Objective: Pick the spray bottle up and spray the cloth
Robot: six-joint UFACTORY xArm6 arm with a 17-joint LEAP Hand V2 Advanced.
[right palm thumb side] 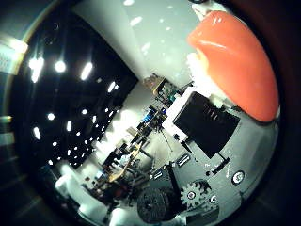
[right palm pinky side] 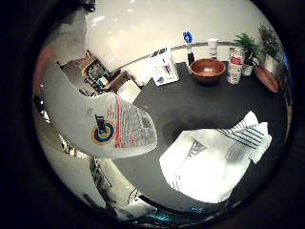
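Note:
The spray bottle's white body (right palm pinky side: 95, 119), with a printed label, fills much of the little finger side view, close to my palm and off the table. Its orange spray head (right palm thumb side: 240, 66) shows in the thumb side view. My hand (right palm thumb side: 202, 141) appears there as black and white parts and a gear right beside the orange head, its fingers curled against the bottle. The cloth (right palm pinky side: 214, 162), white with blue stripes, lies crumpled on the dark table (right palm pinky side: 190, 105), below and to the side of the bottle.
At the table's far edge stand a brown bowl (right palm pinky side: 207, 69), a white package (right palm pinky side: 164, 67), a blue-capped bottle (right palm pinky side: 189, 45), a printed can (right palm pinky side: 236, 64) and potted plants (right palm pinky side: 248, 47). A brown dish (right palm pinky side: 267, 78) sits near them.

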